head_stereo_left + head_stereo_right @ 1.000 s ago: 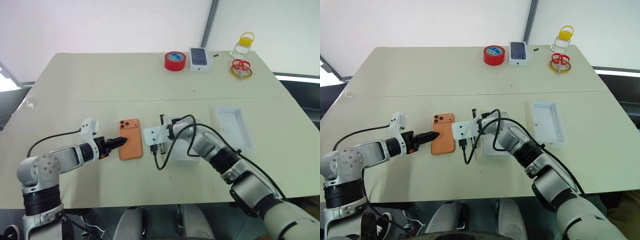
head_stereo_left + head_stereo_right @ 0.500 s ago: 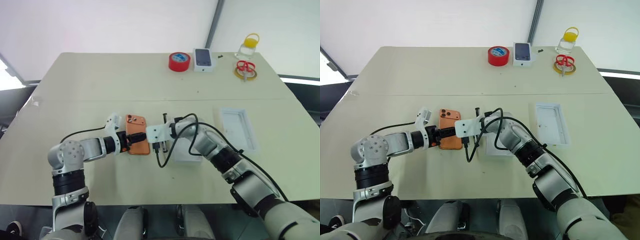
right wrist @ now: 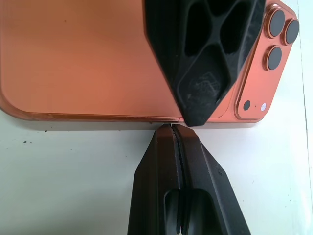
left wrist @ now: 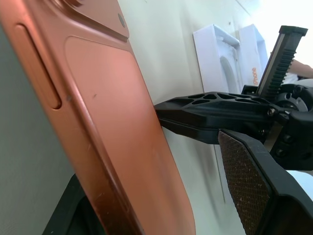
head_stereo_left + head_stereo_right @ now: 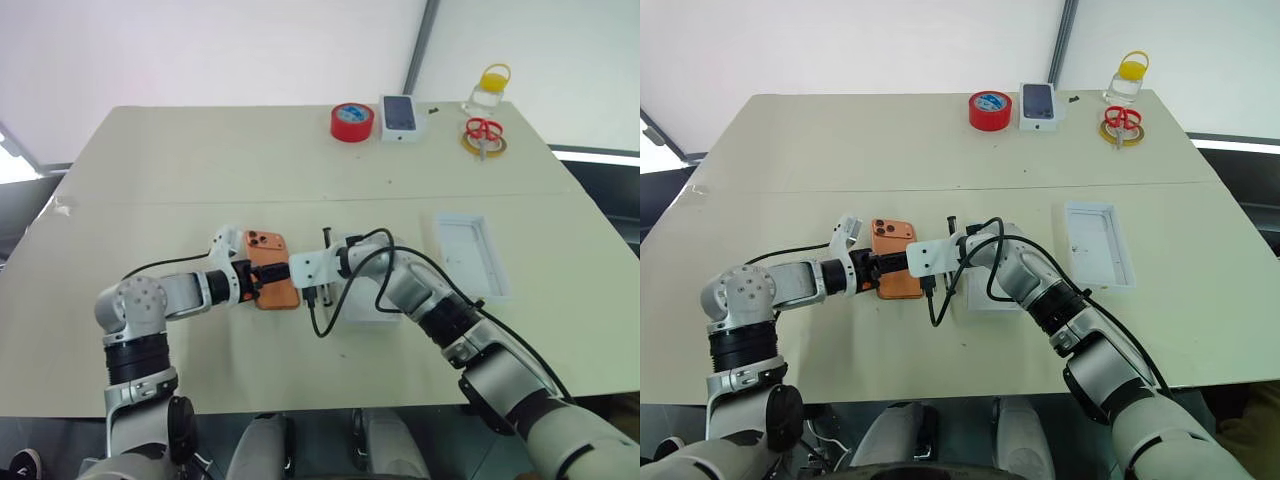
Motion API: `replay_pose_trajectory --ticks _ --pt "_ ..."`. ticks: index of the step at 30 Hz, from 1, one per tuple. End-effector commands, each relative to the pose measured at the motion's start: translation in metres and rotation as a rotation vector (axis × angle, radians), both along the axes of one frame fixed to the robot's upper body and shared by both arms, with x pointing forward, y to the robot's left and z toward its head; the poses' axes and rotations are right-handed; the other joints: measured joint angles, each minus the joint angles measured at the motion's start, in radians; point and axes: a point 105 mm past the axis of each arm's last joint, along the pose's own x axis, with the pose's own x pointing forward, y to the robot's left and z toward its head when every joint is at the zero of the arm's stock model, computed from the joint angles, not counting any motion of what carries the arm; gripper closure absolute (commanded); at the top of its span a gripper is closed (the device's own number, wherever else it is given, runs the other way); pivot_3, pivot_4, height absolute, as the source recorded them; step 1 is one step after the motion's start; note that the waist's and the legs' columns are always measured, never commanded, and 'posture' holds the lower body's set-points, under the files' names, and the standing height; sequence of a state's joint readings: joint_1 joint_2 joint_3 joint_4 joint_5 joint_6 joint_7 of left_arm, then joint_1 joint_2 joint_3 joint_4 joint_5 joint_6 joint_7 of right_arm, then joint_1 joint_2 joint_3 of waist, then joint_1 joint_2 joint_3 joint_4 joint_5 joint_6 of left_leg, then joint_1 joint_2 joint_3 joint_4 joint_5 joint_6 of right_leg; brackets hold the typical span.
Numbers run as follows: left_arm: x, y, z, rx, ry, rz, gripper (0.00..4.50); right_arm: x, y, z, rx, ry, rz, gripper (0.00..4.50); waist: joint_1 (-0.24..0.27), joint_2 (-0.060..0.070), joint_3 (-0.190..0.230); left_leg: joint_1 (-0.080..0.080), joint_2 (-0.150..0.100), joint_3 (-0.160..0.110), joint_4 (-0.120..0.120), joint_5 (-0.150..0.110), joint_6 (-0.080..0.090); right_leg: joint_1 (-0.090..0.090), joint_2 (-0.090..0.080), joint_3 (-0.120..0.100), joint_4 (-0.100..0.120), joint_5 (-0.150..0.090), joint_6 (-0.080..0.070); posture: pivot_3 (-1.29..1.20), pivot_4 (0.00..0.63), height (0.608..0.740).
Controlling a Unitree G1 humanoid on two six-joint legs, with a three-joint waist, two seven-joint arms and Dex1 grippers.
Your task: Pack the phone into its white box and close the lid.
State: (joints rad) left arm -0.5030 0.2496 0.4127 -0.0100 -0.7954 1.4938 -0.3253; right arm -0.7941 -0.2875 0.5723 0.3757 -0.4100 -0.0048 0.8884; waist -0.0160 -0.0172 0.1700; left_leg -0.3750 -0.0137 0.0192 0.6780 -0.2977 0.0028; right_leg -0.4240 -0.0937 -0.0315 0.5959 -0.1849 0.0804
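Left gripper [image 5: 262,283] jaws spread across phone [image 5: 272,270], one finger above, one below; phone back-up on table [image 5: 150,180]. Right gripper [image 3: 172,128] pressed shut, tips at phone's edge. White box [image 5: 372,310] under right arm, contents hidden. Lid [image 5: 469,254] further right, holds nothing.

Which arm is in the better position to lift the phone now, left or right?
Probably the left. The left gripper has its open fingers over and under the phone. The right gripper is shut, with its tips at the phone's edge.
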Motion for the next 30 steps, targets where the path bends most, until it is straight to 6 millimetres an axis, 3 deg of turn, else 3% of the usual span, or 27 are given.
replay_pose_trajectory --ticks 1,4,8,9,13,16,19,23,30 --pt "-0.001 0.002 0.0 -0.03 0.006 0.018 1.54 0.0 0.001 0.003 0.006 -0.009 0.003 4.48 0.0 0.0 0.0 0.0 0.0 0.0 0.0 0.0 0.0 0.0 0.0 0.0 0.0 0.0 0.0 0.0 0.15 0.739" --pt "0.0 0.004 -0.002 -0.073 0.03 0.048 2.42 0.001 0.0 0.003 0.003 -0.015 0.002 4.5 0.0 0.0 0.0 0.0 0.0 0.0 0.0 0.0 0.0 0.0 0.0 0.0 0.0 0.0 0.0 0.0 0.15 0.739" --pt "0.0 0.004 -0.002 -0.094 0.029 0.06 4.36 0.001 -0.001 0.003 0.004 -0.018 0.003 4.5 0.003 -0.001 0.0 0.0 0.0 0.0 0.0 0.0 0.0 -0.001 0.0 0.0 0.0 0.0 0.0 0.0 0.15 0.739" --pt "-0.001 0.004 -0.002 -0.092 0.025 0.058 4.47 0.001 -0.001 0.004 0.008 -0.019 0.002 4.5 0.001 -0.001 0.0 0.0 0.0 0.0 0.0 0.0 0.0 0.0 0.0 0.0 0.0 0.0 0.0 0.0 0.15 0.739" --pt "-0.006 0.0 0.01 -0.194 0.007 0.02 4.47 0.007 0.002 0.023 0.113 -0.064 -0.019 4.5 -0.001 -0.001 0.001 0.0 0.0 0.0 -0.001 0.0 0.0 -0.001 0.0 0.0 0.0 0.0 0.0 0.0 0.15 0.739" --pt "-0.005 0.003 0.021 -0.238 -0.029 0.032 4.47 -0.001 0.002 0.044 0.311 0.082 -0.023 4.5 0.0 -0.003 0.003 -0.003 0.0 0.0 -0.001 0.0 0.0 -0.003 0.0 0.0 0.0 0.001 0.001 0.0 0.15 0.739" --pt "-0.004 0.009 0.027 -0.186 -0.109 0.064 4.5 -0.017 -0.01 0.062 0.451 0.229 0.026 3.67 0.001 -0.005 0.006 -0.004 0.0 0.0 -0.001 0.0 0.0 -0.004 0.0 0.0 -0.001 0.001 0.002 0.0 0.15 0.739" --pt "-0.009 0.006 0.031 -0.155 -0.154 0.002 4.5 -0.042 -0.038 0.065 0.464 0.272 0.083 1.69 0.005 -0.004 0.006 -0.005 0.0 0.0 -0.001 0.0 0.0 -0.004 -0.001 -0.001 -0.002 0.001 0.002 0.0 0.15 0.739" --pt "-0.015 -0.011 0.038 -0.199 -0.185 -0.097 4.5 -0.083 -0.091 0.038 0.292 0.322 0.085 1.69 0.006 -0.007 0.01 -0.007 -0.001 0.0 0.0 -0.001 0.001 -0.005 -0.002 -0.001 -0.003 -0.001 -0.001 0.0 0.15 0.739"
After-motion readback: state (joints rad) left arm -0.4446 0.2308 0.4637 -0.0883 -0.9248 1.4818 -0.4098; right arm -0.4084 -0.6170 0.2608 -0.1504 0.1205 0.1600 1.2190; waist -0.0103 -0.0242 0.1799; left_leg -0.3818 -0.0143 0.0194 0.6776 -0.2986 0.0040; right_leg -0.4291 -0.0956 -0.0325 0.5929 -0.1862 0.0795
